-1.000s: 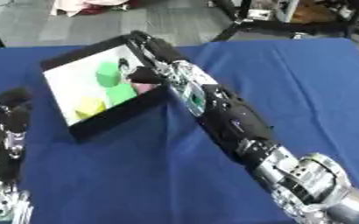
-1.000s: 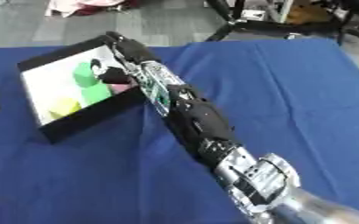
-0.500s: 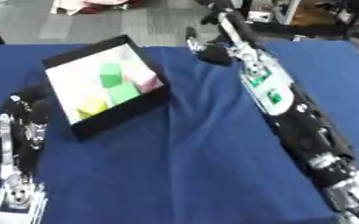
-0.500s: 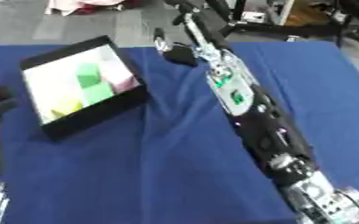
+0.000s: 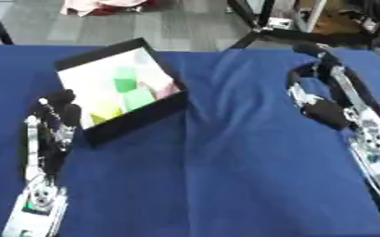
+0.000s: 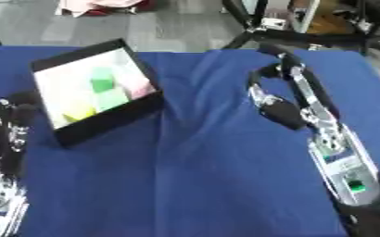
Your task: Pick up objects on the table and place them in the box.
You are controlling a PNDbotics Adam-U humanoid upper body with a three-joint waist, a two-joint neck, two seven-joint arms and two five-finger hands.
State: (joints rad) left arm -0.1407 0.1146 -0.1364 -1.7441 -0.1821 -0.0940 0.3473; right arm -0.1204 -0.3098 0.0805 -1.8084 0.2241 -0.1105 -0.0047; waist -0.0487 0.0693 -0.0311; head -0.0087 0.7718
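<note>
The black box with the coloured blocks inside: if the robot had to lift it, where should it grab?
Probably the box's near wall, pinched over its top rim from above. The box is open-topped with thin upright walls, and that wall faces the robot; the left hand is closest.

Right of the box (image 5: 136, 119), the blue surface (image 5: 225, 162) lies open; the left robot hand (image 5: 57, 109) crowds its left wall.

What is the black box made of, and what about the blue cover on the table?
The black box with the white inside looks like thin cardboard or stiff plastic: flat, straight walls with sharp corners and a dull finish. I cannot tell which. The blue table cover looks like woven cloth: matte, with soft folds and creases running down its middle.
</note>
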